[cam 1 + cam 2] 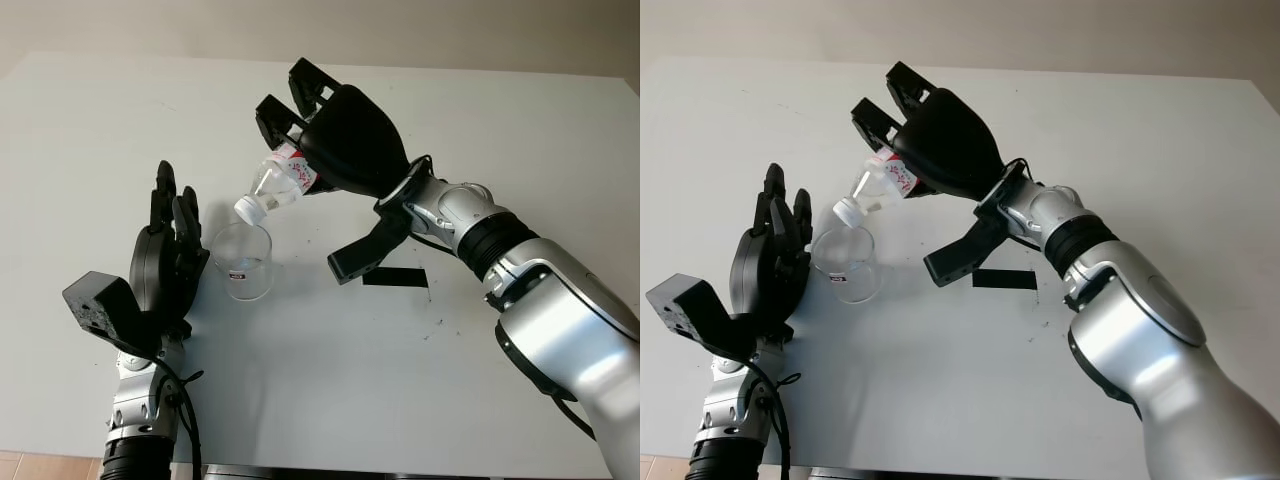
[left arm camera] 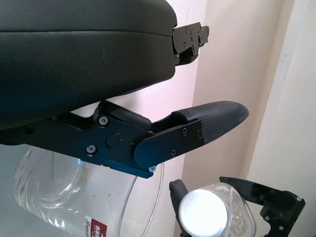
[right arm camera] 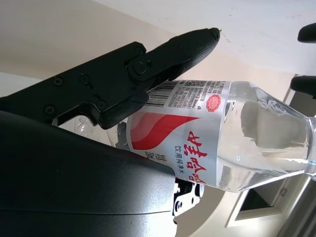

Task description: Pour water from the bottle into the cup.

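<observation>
right hand (image 1: 330, 135): gripping the bottle (image 1: 278, 182), tipped, capped end down-left over the cup (image 1: 243, 262)
left hand (image 1: 168, 255): released, just left of cup
cup: upright on table (image 1: 480, 110)

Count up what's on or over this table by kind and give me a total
Bottles: 1, the water bottle, tilted, held in the right hand.
Cups: 1, the clear cup, beside the left hand.
Black patches: 1, the black rectangle on the table.
Total: 3
</observation>
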You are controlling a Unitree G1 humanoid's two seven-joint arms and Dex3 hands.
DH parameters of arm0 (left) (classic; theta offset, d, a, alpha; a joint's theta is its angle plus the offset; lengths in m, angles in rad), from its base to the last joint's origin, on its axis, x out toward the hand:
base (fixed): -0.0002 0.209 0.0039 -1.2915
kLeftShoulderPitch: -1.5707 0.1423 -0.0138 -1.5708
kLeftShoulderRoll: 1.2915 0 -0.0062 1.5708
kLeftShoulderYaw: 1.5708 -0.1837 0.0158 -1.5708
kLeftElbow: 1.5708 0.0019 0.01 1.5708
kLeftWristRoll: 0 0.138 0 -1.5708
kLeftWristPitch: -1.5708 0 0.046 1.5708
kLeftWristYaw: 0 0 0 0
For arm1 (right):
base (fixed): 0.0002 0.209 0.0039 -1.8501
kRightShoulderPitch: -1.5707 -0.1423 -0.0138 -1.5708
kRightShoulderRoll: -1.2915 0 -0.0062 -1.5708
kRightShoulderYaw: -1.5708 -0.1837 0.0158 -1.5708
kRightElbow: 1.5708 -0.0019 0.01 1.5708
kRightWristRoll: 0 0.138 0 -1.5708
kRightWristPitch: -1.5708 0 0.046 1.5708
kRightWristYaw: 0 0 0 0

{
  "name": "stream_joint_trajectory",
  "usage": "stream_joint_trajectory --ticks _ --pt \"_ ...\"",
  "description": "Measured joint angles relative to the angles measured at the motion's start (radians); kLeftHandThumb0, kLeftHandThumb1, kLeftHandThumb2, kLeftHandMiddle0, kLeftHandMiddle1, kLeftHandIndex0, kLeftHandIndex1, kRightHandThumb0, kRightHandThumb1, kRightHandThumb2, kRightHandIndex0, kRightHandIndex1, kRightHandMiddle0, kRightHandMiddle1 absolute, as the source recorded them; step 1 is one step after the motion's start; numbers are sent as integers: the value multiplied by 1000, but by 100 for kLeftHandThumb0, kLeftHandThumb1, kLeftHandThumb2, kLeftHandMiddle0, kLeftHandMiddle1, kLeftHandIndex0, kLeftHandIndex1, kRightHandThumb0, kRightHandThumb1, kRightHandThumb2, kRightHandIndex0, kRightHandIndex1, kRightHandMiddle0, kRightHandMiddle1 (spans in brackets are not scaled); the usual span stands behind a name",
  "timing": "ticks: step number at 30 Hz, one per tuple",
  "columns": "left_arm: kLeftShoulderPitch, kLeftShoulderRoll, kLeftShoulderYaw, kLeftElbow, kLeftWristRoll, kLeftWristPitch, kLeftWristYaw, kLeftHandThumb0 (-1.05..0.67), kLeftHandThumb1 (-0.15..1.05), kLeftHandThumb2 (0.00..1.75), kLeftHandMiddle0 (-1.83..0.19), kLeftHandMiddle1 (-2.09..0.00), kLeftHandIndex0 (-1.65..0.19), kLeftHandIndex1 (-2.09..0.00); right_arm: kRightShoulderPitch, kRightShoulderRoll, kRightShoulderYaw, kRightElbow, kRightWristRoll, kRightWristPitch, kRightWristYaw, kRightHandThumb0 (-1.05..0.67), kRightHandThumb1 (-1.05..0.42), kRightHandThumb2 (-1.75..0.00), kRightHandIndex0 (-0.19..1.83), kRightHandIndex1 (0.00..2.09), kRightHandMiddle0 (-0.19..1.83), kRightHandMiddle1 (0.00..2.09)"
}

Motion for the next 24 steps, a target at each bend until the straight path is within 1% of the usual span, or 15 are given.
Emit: stream_joint_trajectory --ticks 3,8,17,19,21,22,23,24 --pt "0 0 0 0 0 0 1 -79 105 76 11 -6 17 -6 -2 0 10 0 -8 17 -12 -34 -104 -6 108 209 71 209" --pt "-1 0 0 2 0 0 2 -78 105 76 11 -6 17 -6 -3 0 19 -1 -16 33 -27 -35 -105 -8 108 209 70 209" --pt "-7 0 0 11 0 -7 1 -78 105 76 11 -5 17 -6 -3 0 28 -1 -20 35 -51 -36 -105 -10 110 209 71 209" --pt "-7 0 0 11 0 -7 1 -78 105 76 11 -6 17 -6 -3 0 29 -1 -18 33 -53 -34 -104 -10 110 209 73 209" --pt "-7 0 0 11 0 -7 1 -79 105 76 11 -6 17 -6 -3 0 17 -1 8 8 -40 -31 -104 -9 110 209 77 209" --pt "-7 0 0 11 0 -7 2 -79 105 76 11 -6 16 -6 -1 2 -6 -1 54 -25 -8 -22 -104 -9 108 209 78 209" --pt "-7 0 0 11 0 -8 2 -79 105 76 11 -6 16 -6 4 6 -45 -2 116 -61 38 -19 -105 -10 108 209 78 209" --pt "-7 0 0 11 0 -9 2 -79 105 76 11 -6 16 -6 11 9 -89 -4 187 -95 91 -15 -102 -20 108 209 80 209"
